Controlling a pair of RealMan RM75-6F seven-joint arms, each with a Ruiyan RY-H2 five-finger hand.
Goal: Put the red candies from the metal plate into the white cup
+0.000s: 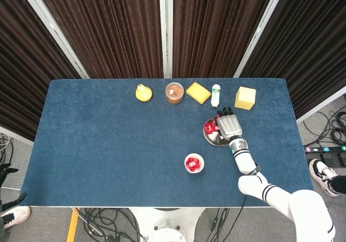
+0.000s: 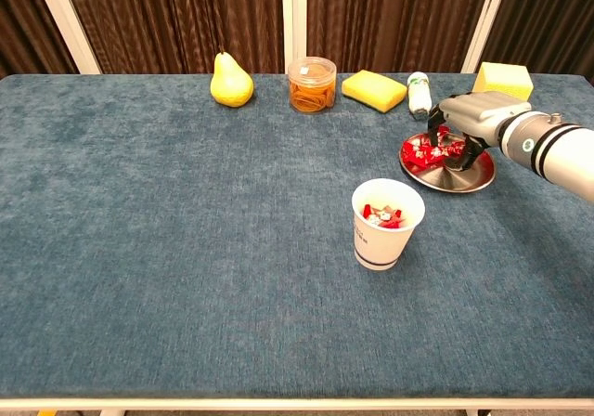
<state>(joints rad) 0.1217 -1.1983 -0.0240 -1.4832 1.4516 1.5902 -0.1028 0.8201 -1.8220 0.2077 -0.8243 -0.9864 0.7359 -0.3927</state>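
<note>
The metal plate (image 1: 214,139) (image 2: 467,177) lies right of the table's middle, with a pile of red candies (image 1: 210,128) (image 2: 422,154) on its left half. My right hand (image 1: 228,124) (image 2: 464,119) is down on the plate, its fingers (image 2: 435,136) curled into the pile and still open around some candies. The white cup (image 1: 194,163) (image 2: 384,235) stands upright nearer the front edge, left of the plate, and holds several red candies (image 2: 381,215). My left hand shows only at the left edge of the head view.
Along the far edge stand a yellow pear (image 2: 230,81), a clear jar of orange bits (image 2: 312,84), a yellow sponge (image 2: 374,90), a small lying white bottle (image 2: 419,93) and a yellow block (image 2: 506,78). The bottle is just behind the plate.
</note>
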